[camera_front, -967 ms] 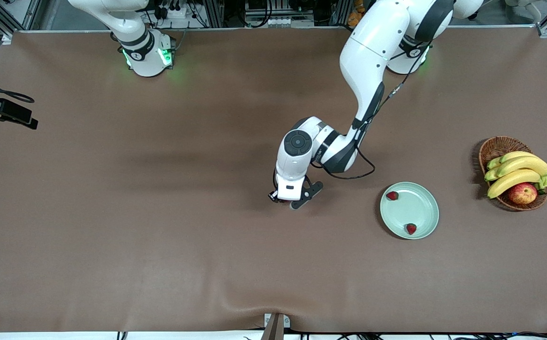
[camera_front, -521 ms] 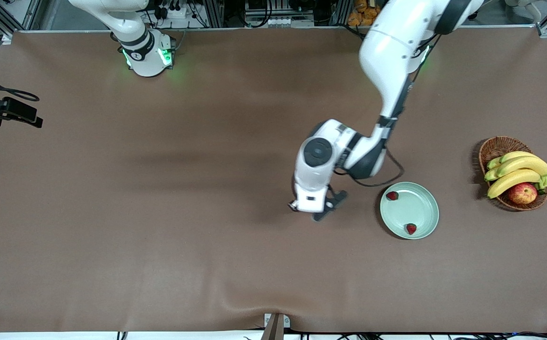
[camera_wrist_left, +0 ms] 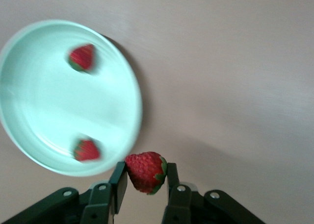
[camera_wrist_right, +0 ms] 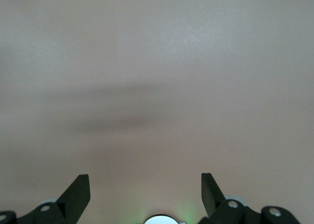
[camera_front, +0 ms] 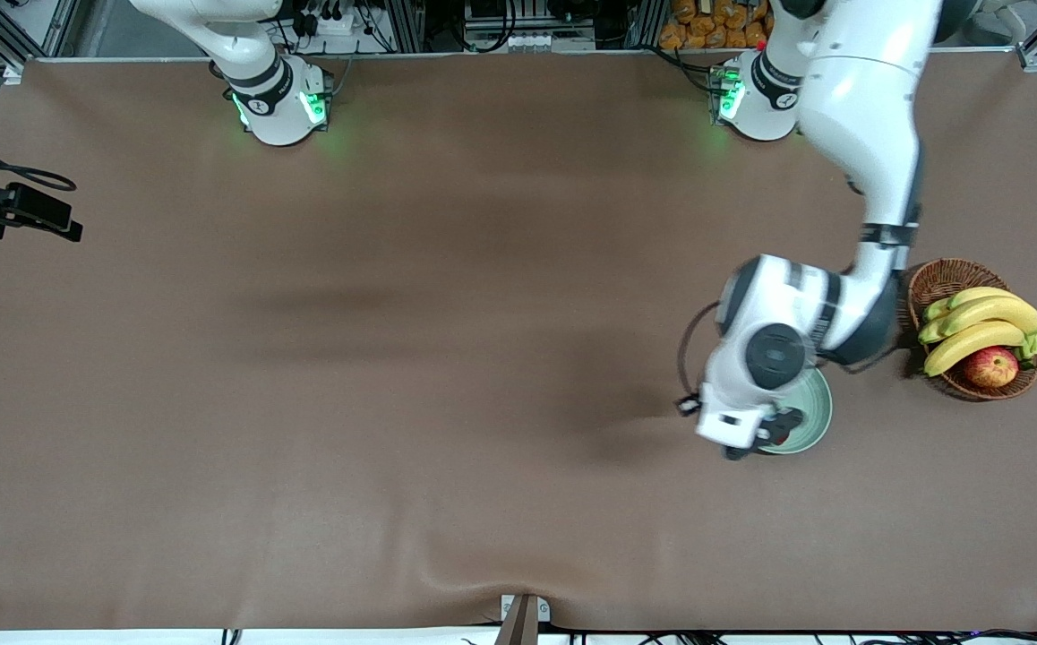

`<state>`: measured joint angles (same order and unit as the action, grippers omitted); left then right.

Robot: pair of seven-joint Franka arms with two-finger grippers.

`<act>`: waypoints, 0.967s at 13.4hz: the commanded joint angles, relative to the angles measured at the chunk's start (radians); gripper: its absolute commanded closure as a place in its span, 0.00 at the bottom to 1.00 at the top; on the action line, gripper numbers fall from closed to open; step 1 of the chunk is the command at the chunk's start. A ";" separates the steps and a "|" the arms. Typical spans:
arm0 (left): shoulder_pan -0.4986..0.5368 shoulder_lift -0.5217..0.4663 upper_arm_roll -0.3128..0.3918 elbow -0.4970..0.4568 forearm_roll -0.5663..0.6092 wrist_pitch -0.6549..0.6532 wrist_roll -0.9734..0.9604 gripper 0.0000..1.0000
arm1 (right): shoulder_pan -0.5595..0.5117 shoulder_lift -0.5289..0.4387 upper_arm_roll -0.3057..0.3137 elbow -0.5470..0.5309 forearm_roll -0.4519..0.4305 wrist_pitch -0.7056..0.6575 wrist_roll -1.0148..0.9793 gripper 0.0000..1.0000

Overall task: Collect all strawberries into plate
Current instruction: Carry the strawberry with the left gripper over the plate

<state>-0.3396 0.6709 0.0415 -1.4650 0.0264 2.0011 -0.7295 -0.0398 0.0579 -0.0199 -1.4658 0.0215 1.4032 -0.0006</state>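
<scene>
My left gripper (camera_front: 756, 441) hangs over the edge of the pale mint-green plate (camera_front: 814, 408) on the side toward the right arm's end. In the left wrist view it (camera_wrist_left: 145, 179) is shut on a red strawberry (camera_wrist_left: 145, 171) with a green cap. Two more strawberries (camera_wrist_left: 82, 57) (camera_wrist_left: 87, 150) lie in the plate (camera_wrist_left: 34, 96), apart from each other. In the front view the left wrist hides most of the plate. My right gripper (camera_wrist_right: 145, 189) is open and empty over bare brown table; that arm waits.
A brown wicker basket (camera_front: 941, 276) with bananas (camera_front: 984, 327) and a red-yellow apple (camera_front: 991, 365) stands beside the plate, toward the left arm's end. The black device with a cable (camera_front: 12, 210) at the table's edge at the right arm's end is my right gripper, held high.
My left gripper has carried the strawberry from mid-table toward the left arm's end, and is now over the plate's edge. The two strawberries in the plate have not moved.
</scene>
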 commanded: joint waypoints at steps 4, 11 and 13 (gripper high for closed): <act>0.146 -0.024 -0.017 -0.126 0.026 0.031 0.235 0.85 | 0.011 -0.030 -0.015 -0.027 -0.006 0.003 -0.006 0.00; 0.192 -0.089 -0.012 -0.112 0.026 0.010 0.318 0.00 | 0.005 -0.033 -0.015 -0.015 -0.012 0.000 -0.009 0.00; 0.212 -0.167 -0.014 -0.110 0.026 -0.007 0.341 0.00 | 0.005 -0.032 -0.012 -0.005 -0.008 -0.012 -0.007 0.00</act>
<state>-0.1508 0.6092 0.0355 -1.5499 0.0264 2.0255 -0.4172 -0.0376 0.0496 -0.0334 -1.4630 0.0214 1.4035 -0.0015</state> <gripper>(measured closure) 0.000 0.000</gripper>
